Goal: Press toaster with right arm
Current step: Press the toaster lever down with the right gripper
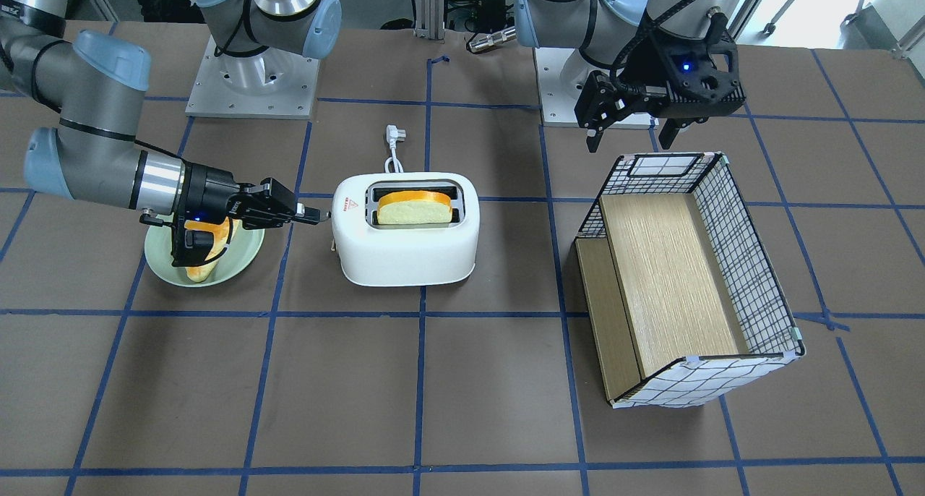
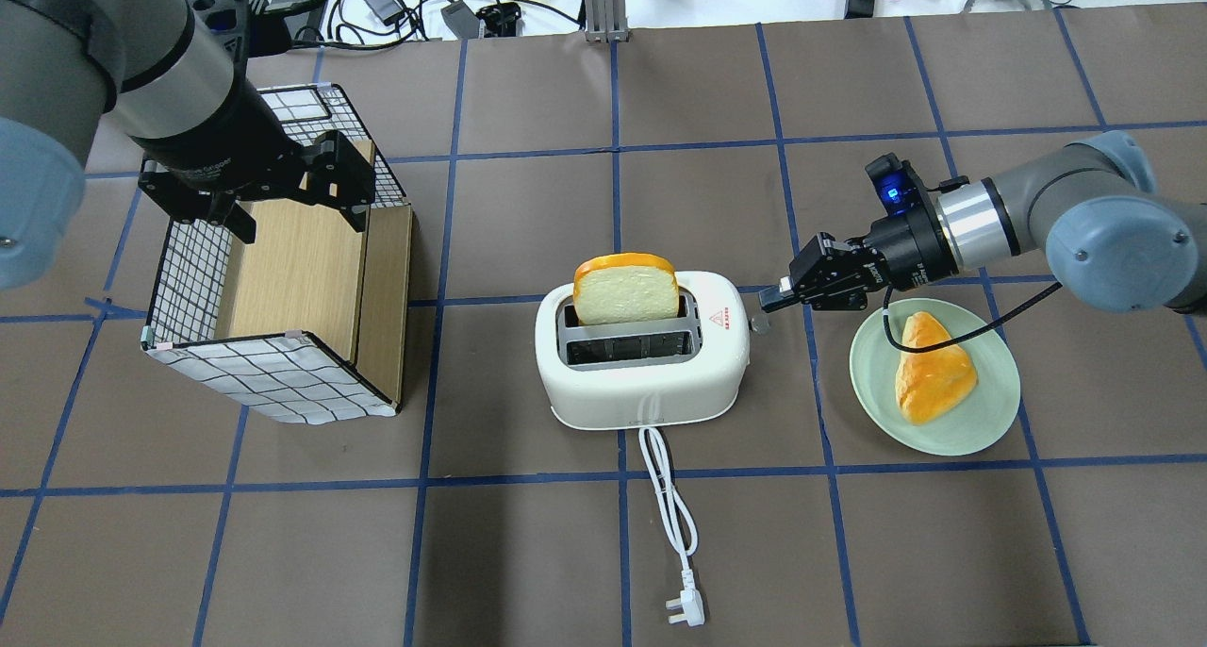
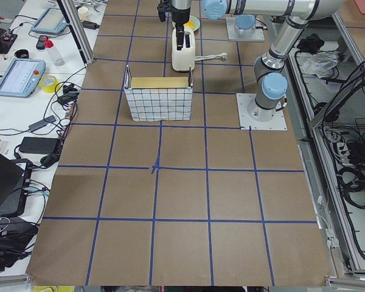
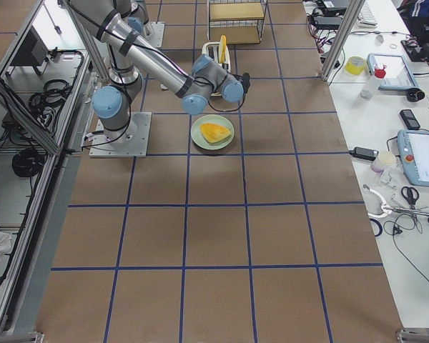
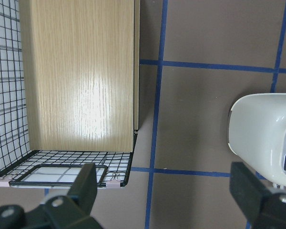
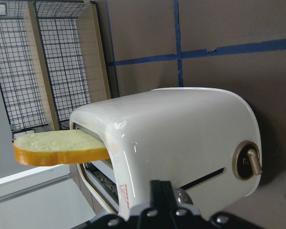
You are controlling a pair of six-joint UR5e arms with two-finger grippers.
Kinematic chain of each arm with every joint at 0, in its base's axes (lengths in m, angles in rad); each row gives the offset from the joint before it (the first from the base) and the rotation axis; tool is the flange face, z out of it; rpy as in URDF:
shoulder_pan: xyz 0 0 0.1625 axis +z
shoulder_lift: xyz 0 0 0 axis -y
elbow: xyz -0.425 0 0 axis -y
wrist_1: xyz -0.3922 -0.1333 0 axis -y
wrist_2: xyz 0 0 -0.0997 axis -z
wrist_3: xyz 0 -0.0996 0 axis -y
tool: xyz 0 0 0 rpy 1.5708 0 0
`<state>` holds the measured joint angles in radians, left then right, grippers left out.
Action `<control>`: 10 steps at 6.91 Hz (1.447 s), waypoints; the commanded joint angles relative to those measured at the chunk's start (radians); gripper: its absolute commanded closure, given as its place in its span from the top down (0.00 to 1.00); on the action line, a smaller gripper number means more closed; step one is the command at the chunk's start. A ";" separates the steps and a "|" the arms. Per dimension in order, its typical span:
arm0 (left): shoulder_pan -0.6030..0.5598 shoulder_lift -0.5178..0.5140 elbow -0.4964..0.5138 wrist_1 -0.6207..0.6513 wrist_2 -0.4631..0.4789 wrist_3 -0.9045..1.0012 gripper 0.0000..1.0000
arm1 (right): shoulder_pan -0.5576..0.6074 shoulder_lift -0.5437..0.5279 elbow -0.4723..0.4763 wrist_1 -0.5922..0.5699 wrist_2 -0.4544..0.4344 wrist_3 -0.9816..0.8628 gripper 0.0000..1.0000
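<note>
The white toaster stands mid-table with a bread slice upright in one slot, well above the top; it also shows in the overhead view. My right gripper is shut and empty, slanting downward, its tip at the toaster's end just above the small grey lever knob. I cannot tell if it touches. In the right wrist view the closed fingers sit against the toaster's end wall. My left gripper is open and empty above the far end of the checked box.
A green plate with a bread piece lies under my right wrist. The toaster's white cord and plug trail toward the robot's side. The checked wire-pattern box with wood panels stands on my left.
</note>
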<state>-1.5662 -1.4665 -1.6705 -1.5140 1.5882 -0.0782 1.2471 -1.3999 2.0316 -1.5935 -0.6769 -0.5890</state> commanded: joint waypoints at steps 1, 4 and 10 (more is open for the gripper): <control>0.000 0.000 0.000 0.000 0.001 0.000 1.00 | 0.000 0.010 0.013 -0.016 -0.003 -0.002 0.00; 0.000 0.000 0.000 0.000 0.001 0.000 1.00 | 0.000 0.013 0.032 -0.052 -0.004 -0.002 0.00; 0.000 0.000 0.000 0.000 0.001 0.000 1.00 | 0.000 0.033 0.039 -0.059 -0.012 -0.002 0.00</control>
<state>-1.5662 -1.4665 -1.6705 -1.5140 1.5892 -0.0782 1.2471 -1.3726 2.0702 -1.6520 -0.6887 -0.5906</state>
